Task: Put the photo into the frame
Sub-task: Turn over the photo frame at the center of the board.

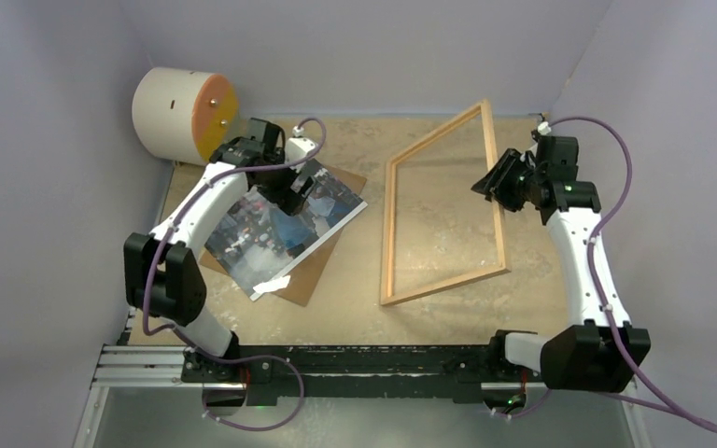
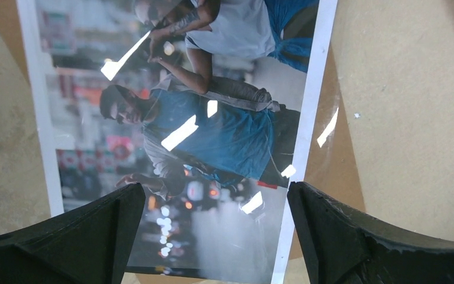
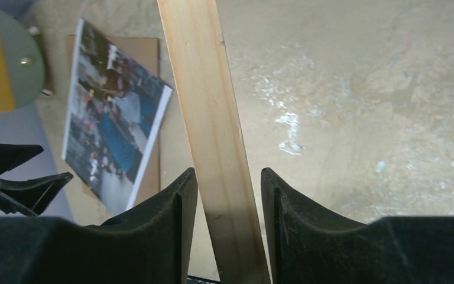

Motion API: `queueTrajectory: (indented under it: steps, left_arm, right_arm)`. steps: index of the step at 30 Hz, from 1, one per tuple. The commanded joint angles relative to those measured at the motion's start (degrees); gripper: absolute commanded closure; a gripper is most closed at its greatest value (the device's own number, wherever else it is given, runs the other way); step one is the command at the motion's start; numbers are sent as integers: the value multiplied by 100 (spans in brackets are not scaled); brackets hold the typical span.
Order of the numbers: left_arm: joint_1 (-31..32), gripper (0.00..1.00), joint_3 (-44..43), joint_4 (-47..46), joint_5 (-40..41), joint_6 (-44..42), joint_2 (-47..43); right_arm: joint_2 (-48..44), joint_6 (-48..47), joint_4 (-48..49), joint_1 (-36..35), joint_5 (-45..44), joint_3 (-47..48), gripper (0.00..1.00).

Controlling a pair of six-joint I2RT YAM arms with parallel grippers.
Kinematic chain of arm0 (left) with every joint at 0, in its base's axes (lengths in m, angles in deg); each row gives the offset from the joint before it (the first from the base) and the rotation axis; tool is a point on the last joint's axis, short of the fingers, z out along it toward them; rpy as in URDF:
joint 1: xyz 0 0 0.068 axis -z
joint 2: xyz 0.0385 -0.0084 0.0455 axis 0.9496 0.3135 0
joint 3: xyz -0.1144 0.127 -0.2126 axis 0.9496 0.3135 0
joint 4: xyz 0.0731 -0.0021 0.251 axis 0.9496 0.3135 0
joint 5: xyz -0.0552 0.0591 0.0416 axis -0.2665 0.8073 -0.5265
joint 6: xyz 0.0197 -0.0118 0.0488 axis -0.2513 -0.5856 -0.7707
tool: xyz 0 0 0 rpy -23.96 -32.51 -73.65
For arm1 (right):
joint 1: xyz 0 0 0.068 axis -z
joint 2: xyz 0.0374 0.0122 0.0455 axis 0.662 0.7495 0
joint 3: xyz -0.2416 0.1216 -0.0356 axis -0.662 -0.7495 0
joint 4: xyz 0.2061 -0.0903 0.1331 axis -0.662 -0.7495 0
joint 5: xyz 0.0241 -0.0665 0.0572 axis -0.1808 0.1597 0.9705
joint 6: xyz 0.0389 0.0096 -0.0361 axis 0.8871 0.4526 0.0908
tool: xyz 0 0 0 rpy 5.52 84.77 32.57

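1. Right fingers (image 3: 174,207) are sitting closest to the lens, straddling one rail of the frame (image 3: 208,106). A sliver of desk (image 3: 360,118) is showing beside one finger, so I cannot tell whether you are clamping that rail or only closing on it.
2. Left fingers (image 2: 83,236) are hanging fully spread well above the photo (image 2: 213,136), grasping nothing.
3. The photo is lying face up to the left of the frame, well apart from it, and is resting on the brown backing sheet (image 1: 316,269).
4. The frame's opening is showing only bare desk through it, and whether the frame is lying flat or tipping up on one side is unclear.
5. Judging by this layout, you are only beginning, as no part of the insertion is done.
6. What is remaining is taking hold of the photo, carrying it rightward to the frame, and seating it squarely inside the four rails.
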Motion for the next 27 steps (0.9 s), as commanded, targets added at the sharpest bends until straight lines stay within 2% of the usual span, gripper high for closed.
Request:
queueTrajectory:
  steps: [1, 6, 9, 13, 19, 22, 27]
  left_arm:
    - [117, 0, 161, -267, 347, -151, 141]
    - [219, 0, 328, -465, 401, -241, 244]
    - [334, 0, 440, -649, 570, -263, 328]
    - [493, 0, 610, -1001, 830, -313, 478]
    - [782, 0, 695, -1347, 1357, -377, 847]
    - [907, 0, 756, -1597, 1572, -422, 977]
    - [1174, 0, 744, -1805, 1816, -420, 1268]
  right_arm:
    - [-108, -439, -171, -51, -616, -137, 57]
    - [32, -557, -135, -118, -965, -401, 64]
    - [177, -606, -59, -298, -1090, -587, 65]
    - [483, -626, -14, -973, -1658, -657, 64]
    - [752, -713, 91, -1089, -2091, -822, 67]
    - [845, -732, 116, -1143, -2320, -875, 67]
    - [1129, -668, 219, -1182, -2415, -984, 61]
